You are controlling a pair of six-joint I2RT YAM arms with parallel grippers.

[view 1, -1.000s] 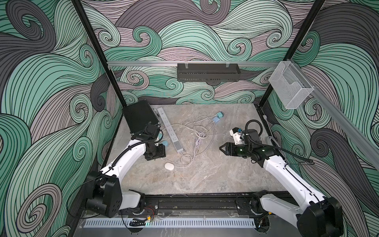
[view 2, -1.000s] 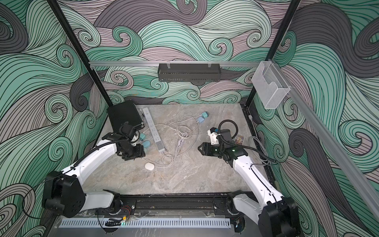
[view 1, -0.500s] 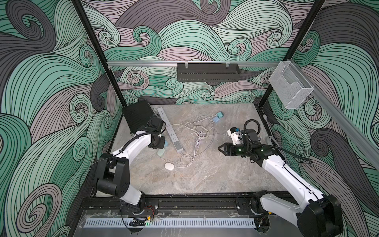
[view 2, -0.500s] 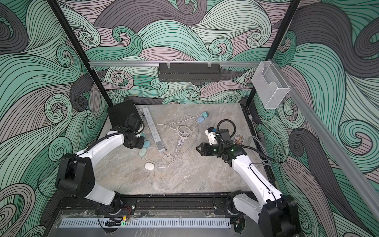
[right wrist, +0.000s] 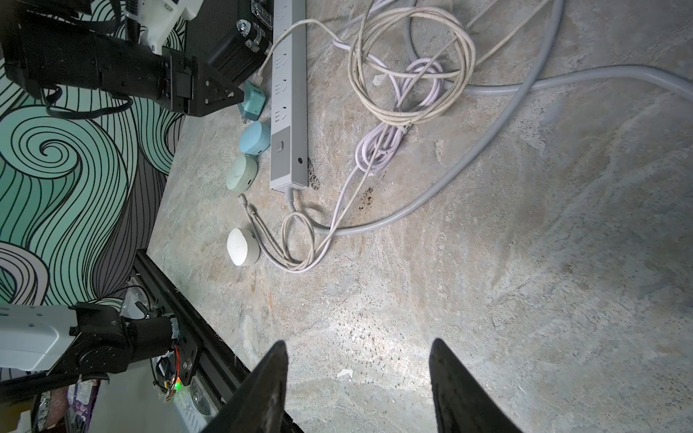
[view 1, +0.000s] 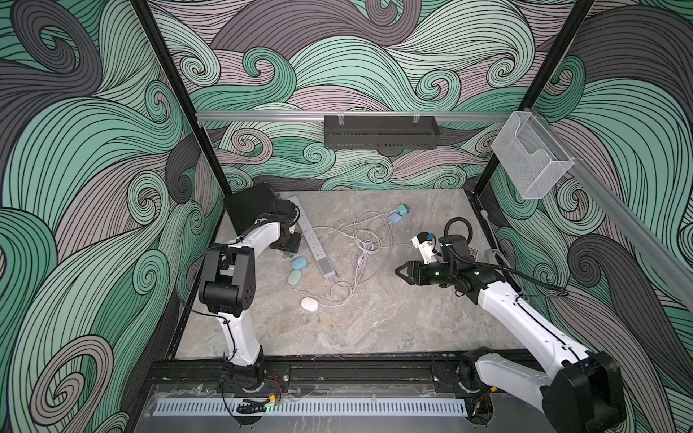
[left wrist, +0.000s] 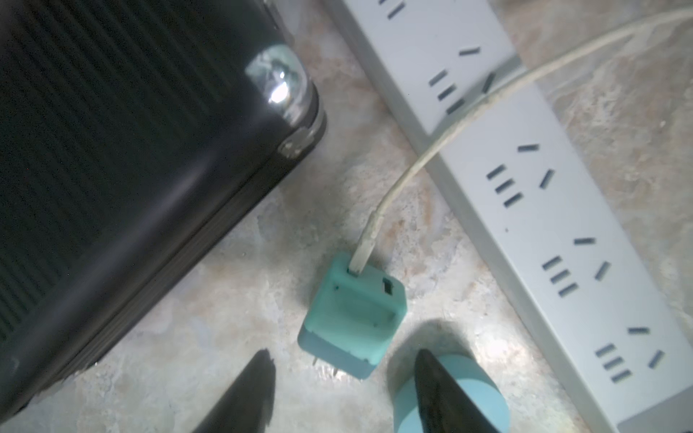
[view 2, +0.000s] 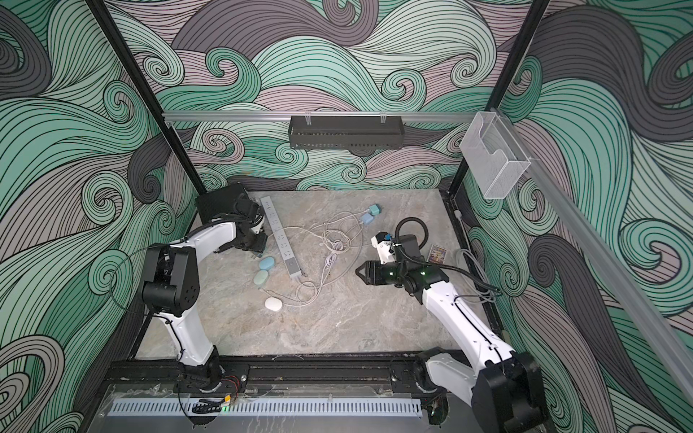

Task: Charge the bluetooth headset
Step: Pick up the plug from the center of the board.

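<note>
Three pebble-shaped headset cases lie left of the white power strip (view 1: pixel 313 243): a blue case (view 1: pixel 299 263), a green case (view 1: pixel 294 277) and a white case (view 1: pixel 309 303). My left gripper (left wrist: pixel 343 354) is open and points down over a teal charger plug (left wrist: pixel 352 315). The plug lies on the table with a white cable (left wrist: pixel 397 187) in it and its prongs free. The blue case (left wrist: pixel 472 390) sits partly behind one finger. In a top view the left gripper (view 1: pixel 288 252) stands between the black case and the strip. My right gripper (right wrist: pixel 359 342) hovers open and empty at mid-right (view 1: pixel 399 270).
A black ribbed case (view 1: pixel 249 208) leans in the back left corner. Coiled white cable (right wrist: pixel 408 67), purple cable (right wrist: pixel 378 146) and a thick grey cord (right wrist: pixel 468 161) sprawl over the middle. Another teal plug and a light blue one lie at the back. A black shelf (view 1: pixel 380 133) hangs on the rear wall.
The left arm has folded its elbow upward and its gripper has shifted back toward the black case and the strip. The right arm has hardly moved.
</note>
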